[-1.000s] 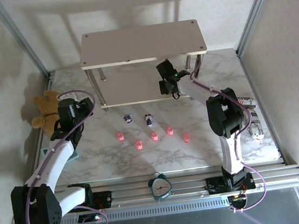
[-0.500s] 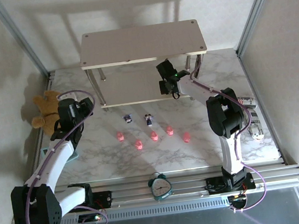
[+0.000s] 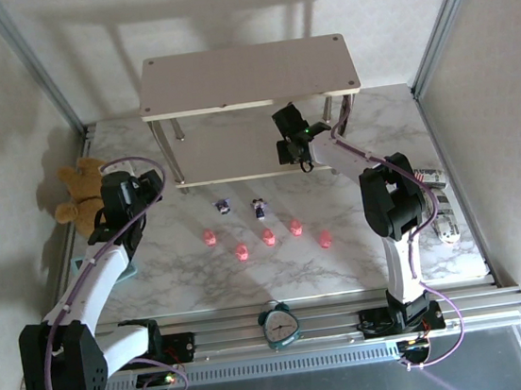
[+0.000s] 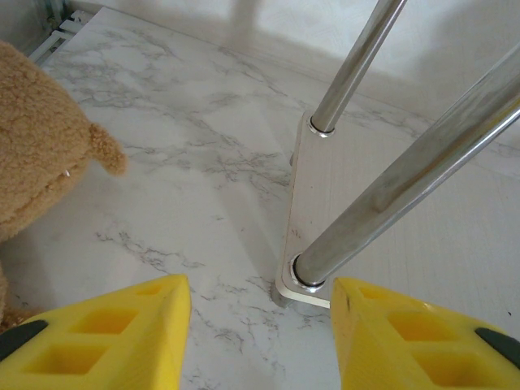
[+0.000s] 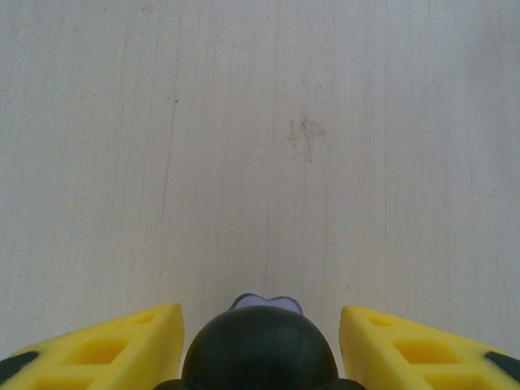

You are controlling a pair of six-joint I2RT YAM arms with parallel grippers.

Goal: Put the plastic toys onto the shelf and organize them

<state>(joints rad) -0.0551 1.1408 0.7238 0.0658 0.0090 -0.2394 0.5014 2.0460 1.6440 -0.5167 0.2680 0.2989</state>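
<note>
We see one dark purple-and-white figurine (image 5: 258, 356) on the shelf (image 5: 244, 122)'s lower board, between the yellow fingers (image 5: 122, 341) of the right gripper (image 5: 260, 313); they stand about half apart and so near its sides that we cannot tell whether they grip it or merely flank it. Well in front of them on the marble table (image 3: 363, 258), two purple-and-white figurines (image 3: 223, 206) and five pink pigs (image 3: 268, 238) remain unshelved, so most of the work is left. The left gripper (image 4: 260, 284) gapes empty, a metal leg (image 4: 382, 195) just ahead of its tips, and we find no readable writing; the alarm clock (image 3: 279, 326) is too small.
</note>
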